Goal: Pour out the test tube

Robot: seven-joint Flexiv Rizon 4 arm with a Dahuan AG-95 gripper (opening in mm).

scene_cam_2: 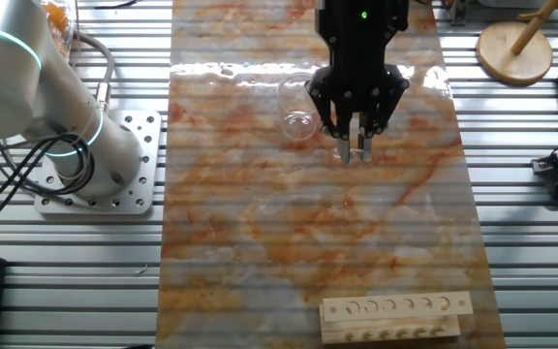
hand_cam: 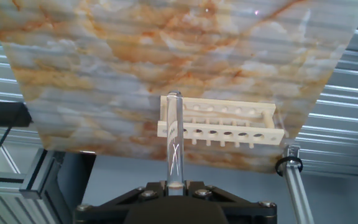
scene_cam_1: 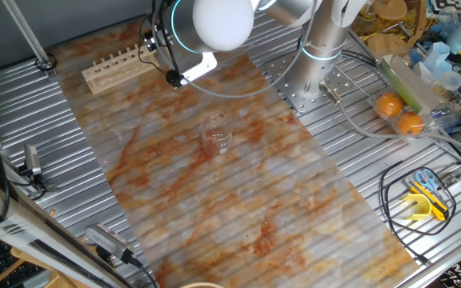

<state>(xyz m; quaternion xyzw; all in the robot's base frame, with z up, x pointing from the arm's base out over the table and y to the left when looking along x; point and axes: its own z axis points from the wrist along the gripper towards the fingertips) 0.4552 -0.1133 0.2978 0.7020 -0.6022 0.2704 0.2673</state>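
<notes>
My gripper (hand_cam: pixel 174 186) is shut on the test tube (hand_cam: pixel 174 137), a slim clear glass tube that sticks straight out from between the jaws, its open rim at the far end. In the other fixed view the gripper (scene_cam_2: pixel 355 145) hangs above the marbled mat just to the right of the clear glass beaker (scene_cam_2: pixel 298 109), apart from it. In one fixed view the gripper (scene_cam_1: pixel 173 77) is up and left of the beaker (scene_cam_1: pixel 217 136). The tube is too see-through to make out in either fixed view.
A pale wooden rack (scene_cam_1: pixel 118 67) with a row of holes lies at the mat's far end; it also shows in the other fixed view (scene_cam_2: pixel 395 318) and in the hand view (hand_cam: pixel 222 124). Two oranges (scene_cam_1: pixel 399 114), cables and clutter lie right of the arm base (scene_cam_1: pixel 318 88).
</notes>
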